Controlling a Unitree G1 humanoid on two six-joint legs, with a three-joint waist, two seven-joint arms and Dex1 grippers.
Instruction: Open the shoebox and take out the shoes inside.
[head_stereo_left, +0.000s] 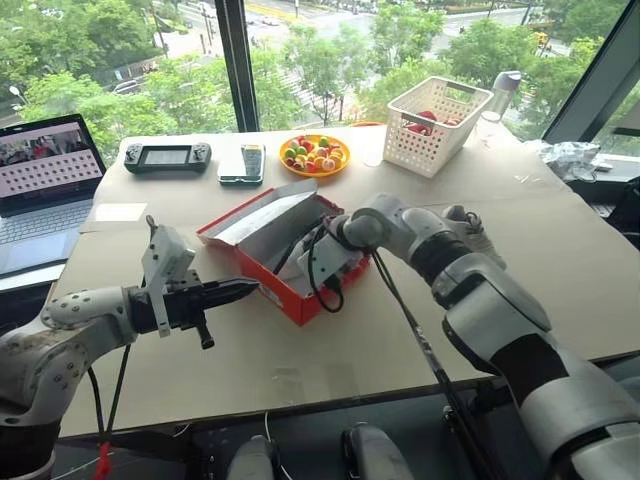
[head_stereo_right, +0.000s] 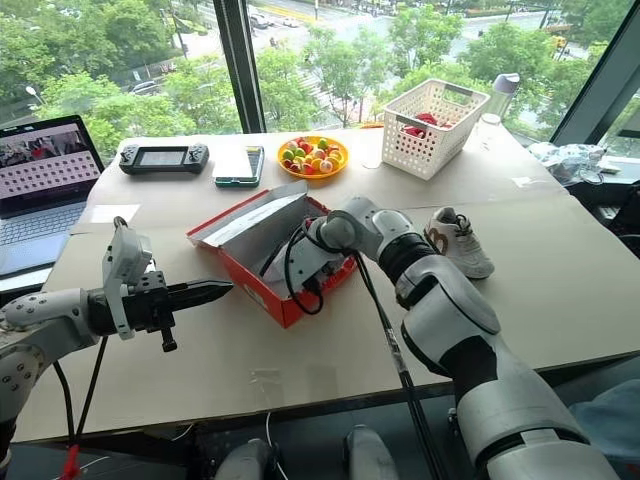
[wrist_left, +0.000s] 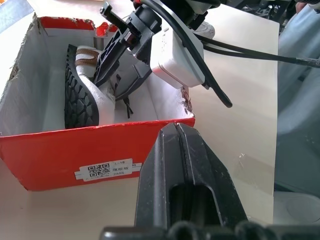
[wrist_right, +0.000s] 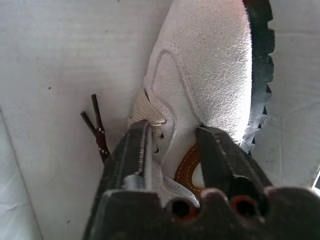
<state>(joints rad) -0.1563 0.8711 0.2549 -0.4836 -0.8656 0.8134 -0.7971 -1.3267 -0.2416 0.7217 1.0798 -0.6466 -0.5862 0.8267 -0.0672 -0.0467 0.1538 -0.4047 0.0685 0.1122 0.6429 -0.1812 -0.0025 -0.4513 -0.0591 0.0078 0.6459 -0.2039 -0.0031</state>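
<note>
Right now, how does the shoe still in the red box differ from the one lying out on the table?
The shoe in the shoebox lies on its side against the box wall, its black tread showing; the shoe on the table sits upright on its sole. The boxed shoe has the right gripper closed around its upper, while the table shoe is untouched, beside the shoebox. Both are light grey-white sneakers with brown trim.

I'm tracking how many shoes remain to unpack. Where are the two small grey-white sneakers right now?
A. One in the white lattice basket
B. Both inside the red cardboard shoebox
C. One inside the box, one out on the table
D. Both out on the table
C: one grey-white sneaker lies on its side inside the open red cardboard shoebox, where the right end effector has its fingers around it; the other sneaker sits on the brown table beside the box.
</note>
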